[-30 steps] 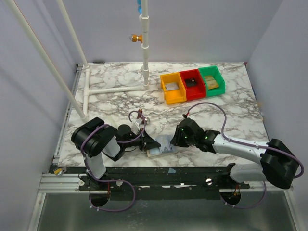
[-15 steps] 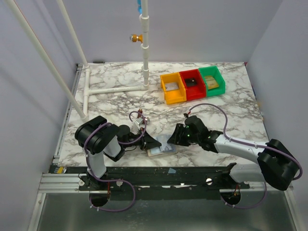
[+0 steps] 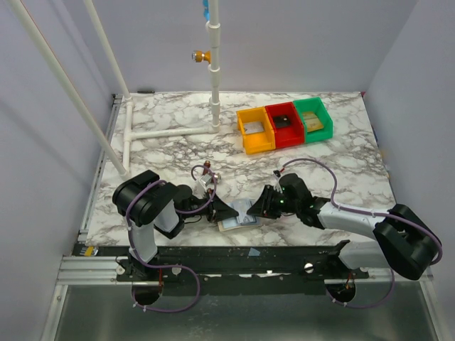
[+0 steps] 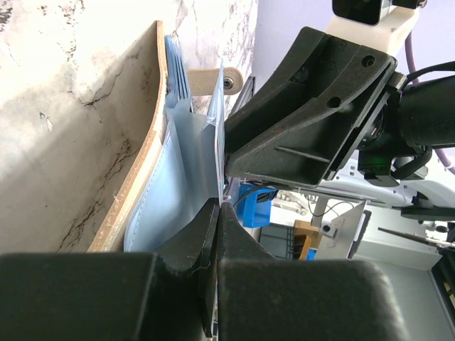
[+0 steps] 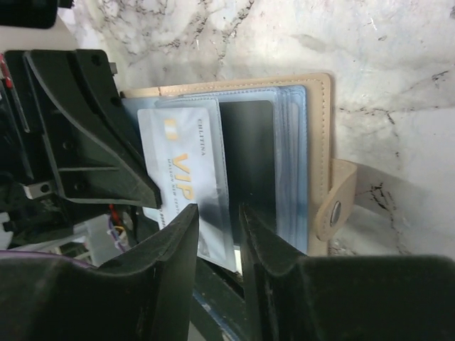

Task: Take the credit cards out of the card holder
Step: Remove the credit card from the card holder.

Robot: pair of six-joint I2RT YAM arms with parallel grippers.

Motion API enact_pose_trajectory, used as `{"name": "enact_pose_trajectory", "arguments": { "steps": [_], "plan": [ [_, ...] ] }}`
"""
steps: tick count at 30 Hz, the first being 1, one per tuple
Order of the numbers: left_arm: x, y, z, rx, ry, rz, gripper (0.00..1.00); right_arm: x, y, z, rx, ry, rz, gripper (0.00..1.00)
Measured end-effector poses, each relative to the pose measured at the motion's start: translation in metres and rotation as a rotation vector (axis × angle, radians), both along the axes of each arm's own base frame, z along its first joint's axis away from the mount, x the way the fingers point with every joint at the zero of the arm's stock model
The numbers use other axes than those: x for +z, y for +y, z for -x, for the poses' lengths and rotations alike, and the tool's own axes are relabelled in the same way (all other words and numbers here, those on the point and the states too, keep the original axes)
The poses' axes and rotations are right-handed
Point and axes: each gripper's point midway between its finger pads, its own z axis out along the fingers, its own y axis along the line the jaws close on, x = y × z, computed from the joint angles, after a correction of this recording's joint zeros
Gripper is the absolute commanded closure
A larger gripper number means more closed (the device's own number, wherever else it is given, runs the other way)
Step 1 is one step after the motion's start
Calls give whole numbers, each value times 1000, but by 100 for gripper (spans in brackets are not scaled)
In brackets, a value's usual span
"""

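The right fingers (image 5: 190, 224) have been advanced leftwards over the opened card holder (image 3: 239, 216), which is held at the near edge of the tabletop (image 3: 170, 153) by the closed left fingers (image 4: 217, 209). Part-open and empty, they are poised above the VIP card (image 5: 181, 174).

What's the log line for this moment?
left claw: shut on holder sleeve | right claw: open, tips at VIP card | VIP card: in holder | holder: lying open
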Motion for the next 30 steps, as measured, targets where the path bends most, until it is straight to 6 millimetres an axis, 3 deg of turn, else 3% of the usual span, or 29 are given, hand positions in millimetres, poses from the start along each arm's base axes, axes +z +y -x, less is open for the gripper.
{"name": "enact_pose_trajectory", "arguments": {
  "steps": [8, 14, 24, 30],
  "plan": [
    [0, 0, 0, 0, 0, -1, 100, 2, 0, -3, -28, 14, -27, 93],
    [-2, 1, 2, 1, 8, -6, 100, 1, -3, -5, -47, 20, -26, 99],
    [-16, 7, 5, 0, 36, -65, 100, -1, -12, -12, -105, 1, 15, 99],
    [-19, 9, 7, -8, 31, -101, 100, -5, -13, -11, -103, 7, 25, 75]
  ]
}}
